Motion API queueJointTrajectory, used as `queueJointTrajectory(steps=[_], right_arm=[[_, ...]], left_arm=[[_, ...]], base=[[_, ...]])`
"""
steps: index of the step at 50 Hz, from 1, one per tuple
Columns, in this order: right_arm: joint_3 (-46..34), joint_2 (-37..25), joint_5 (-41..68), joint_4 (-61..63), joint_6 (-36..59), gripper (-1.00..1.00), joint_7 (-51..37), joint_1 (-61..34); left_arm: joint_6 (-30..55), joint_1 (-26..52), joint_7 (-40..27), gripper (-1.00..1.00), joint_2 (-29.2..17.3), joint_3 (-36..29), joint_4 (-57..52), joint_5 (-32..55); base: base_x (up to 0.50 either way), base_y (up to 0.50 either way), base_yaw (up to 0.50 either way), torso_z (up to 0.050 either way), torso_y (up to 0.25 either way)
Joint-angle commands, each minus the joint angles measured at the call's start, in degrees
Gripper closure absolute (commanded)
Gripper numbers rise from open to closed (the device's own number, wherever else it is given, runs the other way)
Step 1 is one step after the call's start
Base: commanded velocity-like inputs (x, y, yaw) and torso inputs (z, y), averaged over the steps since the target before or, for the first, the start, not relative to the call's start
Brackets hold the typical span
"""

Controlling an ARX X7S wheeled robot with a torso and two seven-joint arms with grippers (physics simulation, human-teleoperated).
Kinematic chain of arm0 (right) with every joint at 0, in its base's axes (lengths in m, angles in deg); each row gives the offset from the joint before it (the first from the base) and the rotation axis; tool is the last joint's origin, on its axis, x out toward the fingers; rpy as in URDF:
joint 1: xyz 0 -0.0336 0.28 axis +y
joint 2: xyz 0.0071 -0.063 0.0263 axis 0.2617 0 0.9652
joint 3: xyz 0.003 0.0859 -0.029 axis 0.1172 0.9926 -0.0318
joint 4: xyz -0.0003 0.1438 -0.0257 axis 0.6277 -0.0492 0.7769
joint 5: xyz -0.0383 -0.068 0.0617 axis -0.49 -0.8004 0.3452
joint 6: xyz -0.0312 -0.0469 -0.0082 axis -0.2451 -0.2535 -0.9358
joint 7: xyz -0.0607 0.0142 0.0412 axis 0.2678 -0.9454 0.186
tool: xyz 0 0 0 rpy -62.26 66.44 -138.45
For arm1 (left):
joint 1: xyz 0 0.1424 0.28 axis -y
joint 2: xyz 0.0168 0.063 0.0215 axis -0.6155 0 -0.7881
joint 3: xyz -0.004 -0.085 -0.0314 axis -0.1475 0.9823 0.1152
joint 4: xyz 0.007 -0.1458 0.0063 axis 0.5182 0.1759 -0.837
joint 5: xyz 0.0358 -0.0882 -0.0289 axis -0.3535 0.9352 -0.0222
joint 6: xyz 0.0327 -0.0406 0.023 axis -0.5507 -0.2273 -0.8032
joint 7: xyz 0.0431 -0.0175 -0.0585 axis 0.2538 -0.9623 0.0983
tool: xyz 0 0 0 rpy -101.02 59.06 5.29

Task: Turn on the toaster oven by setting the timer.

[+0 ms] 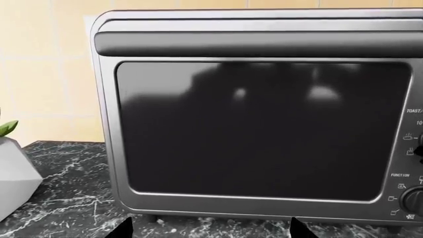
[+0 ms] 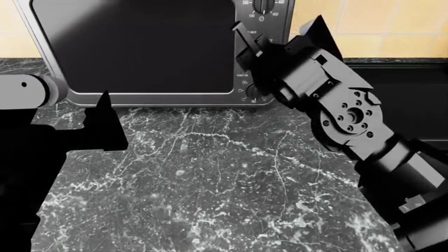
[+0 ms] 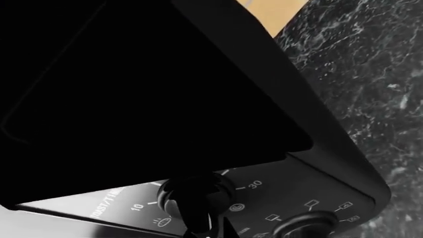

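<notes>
The toaster oven stands at the back of the counter, silver with a dark glass door and a knob strip on its right. My right gripper is at that strip. In the right wrist view the black timer knob sits between printed 10 and 30 marks, and my right gripper is closed on it. The function knob is just beside it. My left gripper is open and empty, facing the oven door from a short way back. In the head view it is low left of the oven.
The black marble countertop stretches in front of the oven. A white faceted planter stands left of the oven. A yellow tiled wall is behind. A dark recessed area lies to the right of the oven.
</notes>
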Motion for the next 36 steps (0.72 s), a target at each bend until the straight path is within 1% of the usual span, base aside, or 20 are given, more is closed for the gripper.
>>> queueJointTrajectory(steps=[1, 36], right_arm=[[1.67, 1.05, -1.61, -0.77, -0.47, 1.00, 5.30, 1.97], [5.04, 0.58, 1.01, 0.82, -2.02, 1.00, 6.73, 3.60]], left_arm=[[-0.25, -0.20, 0.01, -1.00, -0.26, -0.03, -0.14, 0.06], [-0.44, 0.59, 0.31, -1.00, 0.17, -1.31, 0.84, -1.01]], base=[[0.02, 0.00, 0.01, 0.000, 0.000], [0.01, 0.00, 0.01, 0.000, 0.000]])
